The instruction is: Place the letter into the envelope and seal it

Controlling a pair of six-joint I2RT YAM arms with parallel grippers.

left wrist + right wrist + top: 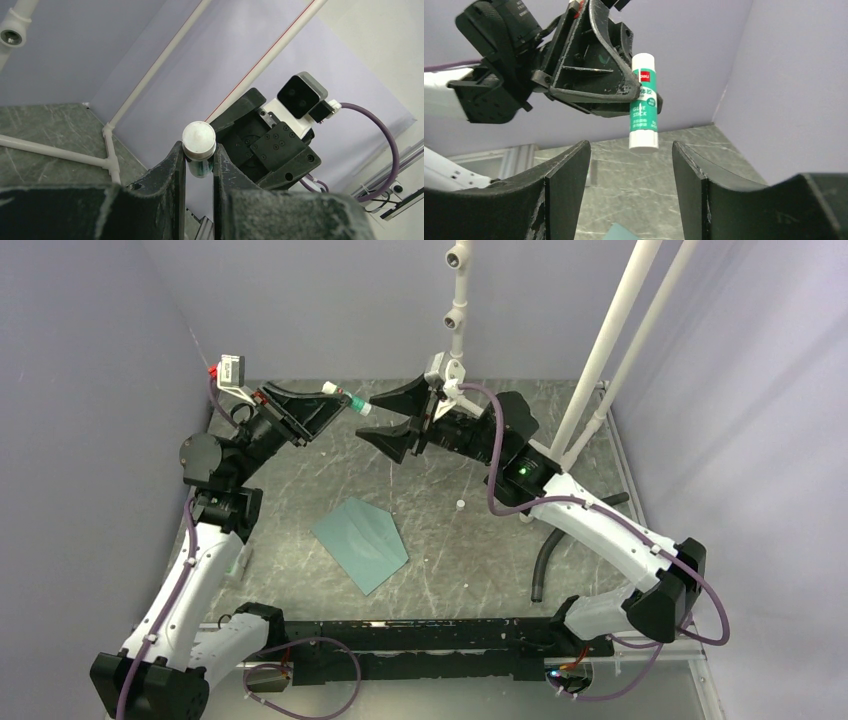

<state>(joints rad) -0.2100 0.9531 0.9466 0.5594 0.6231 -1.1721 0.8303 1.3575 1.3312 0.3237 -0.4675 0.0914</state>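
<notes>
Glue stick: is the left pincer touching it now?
Touching. In the left wrist view, the left pincer squeezes the glue stick from both sides.

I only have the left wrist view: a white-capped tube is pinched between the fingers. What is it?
Observer: The right wrist view shows its label: a green-and-white glue stick, gripped by the left hand.
Operator: Where is the envelope?
Observer: The teal envelope lies flat on the table between the arms, with both hands away from it.
Operator: Is the right hand closed?
Observer: No, the right hand is wide open, facing the stick's end.
</notes>
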